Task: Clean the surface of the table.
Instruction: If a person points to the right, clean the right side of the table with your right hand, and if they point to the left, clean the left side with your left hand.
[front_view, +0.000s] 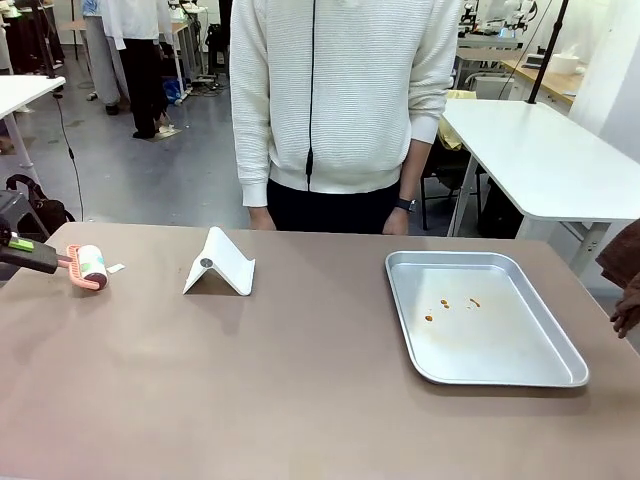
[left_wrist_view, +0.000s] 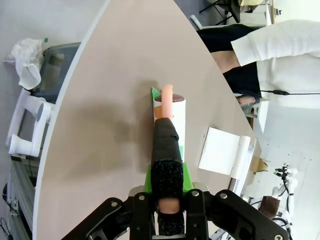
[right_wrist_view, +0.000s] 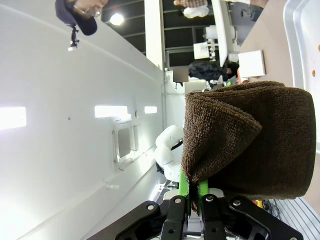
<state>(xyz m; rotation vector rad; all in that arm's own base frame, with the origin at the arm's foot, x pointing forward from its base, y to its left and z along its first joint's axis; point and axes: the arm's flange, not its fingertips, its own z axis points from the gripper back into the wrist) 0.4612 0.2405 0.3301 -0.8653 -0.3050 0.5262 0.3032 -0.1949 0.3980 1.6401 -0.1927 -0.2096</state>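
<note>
- The left gripper (left_wrist_view: 167, 192), at the bottom centre of its wrist view, has its jaws clamped narrowly on the black handle of a lint roller (left_wrist_view: 172, 112).
- The right gripper (right_wrist_view: 192, 195) pinches a folded brown cloth (right_wrist_view: 250, 140), its jaws nearly together.
- The table (front_view: 300, 390) spans the lower front view, with the roller at its left edge.

The left gripper (left_wrist_view: 168, 186) is matte black, with bright green pads (left_wrist_view: 187, 180) and small round silver screws (left_wrist_view: 114, 203) in its angular knuckles. The right gripper (right_wrist_view: 193, 192) has the same black body, green pads and screw heads. The person (front_view: 350, 100) wears a white ribbed long-sleeved sweater (front_view: 380, 60), a thin black cable (front_view: 312, 90) down its front, dark trousers (front_view: 330, 208) and a dark wristwatch (front_view: 404, 204).
</note>
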